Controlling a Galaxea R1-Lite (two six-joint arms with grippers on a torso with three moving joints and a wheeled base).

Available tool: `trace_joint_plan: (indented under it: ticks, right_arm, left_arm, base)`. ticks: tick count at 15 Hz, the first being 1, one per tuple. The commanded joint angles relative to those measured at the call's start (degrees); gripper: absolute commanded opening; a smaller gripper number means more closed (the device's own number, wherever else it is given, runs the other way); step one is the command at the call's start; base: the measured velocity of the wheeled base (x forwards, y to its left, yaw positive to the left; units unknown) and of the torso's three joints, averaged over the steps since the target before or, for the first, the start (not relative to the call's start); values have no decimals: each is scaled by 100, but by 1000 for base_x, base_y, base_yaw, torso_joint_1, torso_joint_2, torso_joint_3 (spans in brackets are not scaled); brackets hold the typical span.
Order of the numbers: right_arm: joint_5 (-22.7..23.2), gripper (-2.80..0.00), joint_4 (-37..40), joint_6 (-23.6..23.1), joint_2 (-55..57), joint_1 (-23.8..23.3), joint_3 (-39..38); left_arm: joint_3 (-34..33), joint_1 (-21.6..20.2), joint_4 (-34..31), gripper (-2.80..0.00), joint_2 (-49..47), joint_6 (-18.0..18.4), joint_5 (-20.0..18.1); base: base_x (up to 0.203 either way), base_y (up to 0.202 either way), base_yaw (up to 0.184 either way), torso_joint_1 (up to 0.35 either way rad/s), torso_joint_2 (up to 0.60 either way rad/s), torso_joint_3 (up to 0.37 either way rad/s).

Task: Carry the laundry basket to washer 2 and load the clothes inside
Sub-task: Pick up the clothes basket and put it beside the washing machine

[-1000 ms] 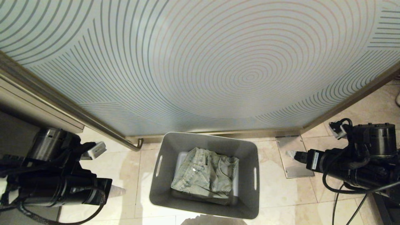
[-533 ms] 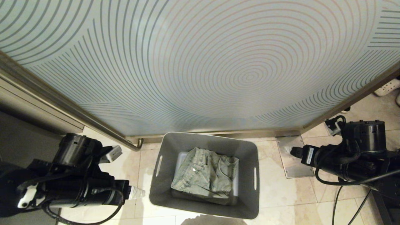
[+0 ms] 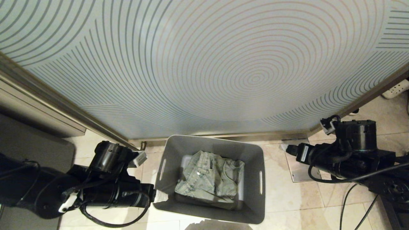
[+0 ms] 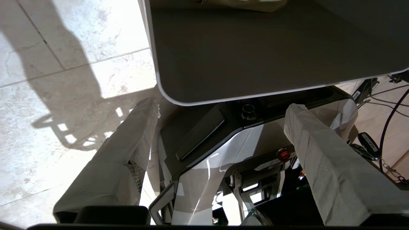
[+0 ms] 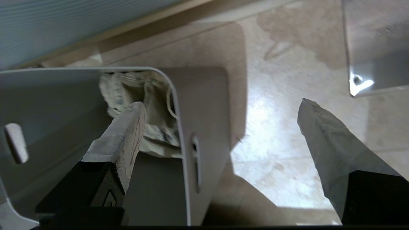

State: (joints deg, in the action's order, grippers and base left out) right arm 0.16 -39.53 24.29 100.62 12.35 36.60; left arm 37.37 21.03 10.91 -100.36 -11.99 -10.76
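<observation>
Tiled floor [image 3: 287, 198]: laundry basket [image 3: 209, 145] (wholly in view)

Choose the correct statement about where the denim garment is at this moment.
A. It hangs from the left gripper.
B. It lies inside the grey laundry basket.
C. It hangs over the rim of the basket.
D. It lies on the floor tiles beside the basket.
B: the denim garment lies crumpled on the bottom of the laundry basket, below its rim, and neither gripper touches it.
</observation>
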Motion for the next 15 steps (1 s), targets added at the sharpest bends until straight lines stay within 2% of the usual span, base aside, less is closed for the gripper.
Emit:
trace_joint_plan:
  ticks: [1, 3, 5, 7, 10, 15]
  right_arm:
    - [10, 0, -136, 30, 217, 90, 37]
    - [13, 0, -218, 117, 458, 298, 148]
    - [11, 0, -222, 146, 531, 456, 260]
    - [2, 0, -213, 155, 529, 521, 268]
    - [11, 0, -213, 155, 529, 598, 260]
    - [11, 0, -204, 155, 458, 672, 189]
  left_arm:
    - [16, 24, 24, 0, -230, -14, -5]
    - [32, 32, 74, 0, -305, -28, -5]
    - [34, 38, 428, 0, -413, -40, -5]
    - [102, 97, 547, 0, -473, -59, -5]
    - [359, 201, 587, 0, -707, -283, 2]
    - [623, 296, 1133, 0, -1003, -348, 206]
  base:
    - [0, 0, 0, 0, 0, 0]
    - [0, 0, 0, 0, 0, 0]
    - [0, 0, 0, 0, 0, 0]
    - [0, 0, 0, 0, 0, 0]
    - [0, 0, 0, 0, 0, 0]
    - [0, 0, 0, 0, 0, 0]
